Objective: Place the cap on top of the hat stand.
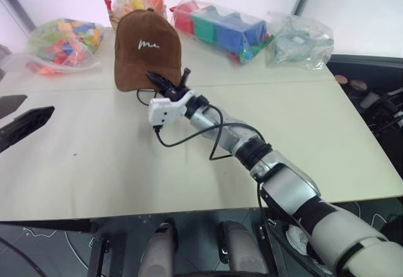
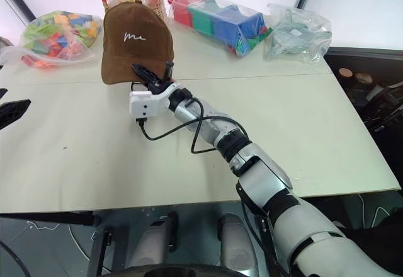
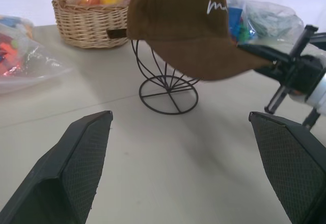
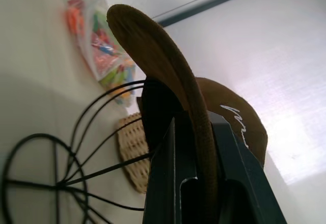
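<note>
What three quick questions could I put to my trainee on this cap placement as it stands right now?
1. True or false: the right hand is shut on the brim of the cap.
2. What does the cap sit over? A) the wicker basket B) the hat stand C) the bare table
3. How do the left hand's fingers stand, and do they hold anything?

Key
1. True: the right wrist view shows the brim pinched between its fingers.
2. B: the wire frame shows under the cap's crown.
3. Spread wide apart, holding nothing, short of the stand.
</note>
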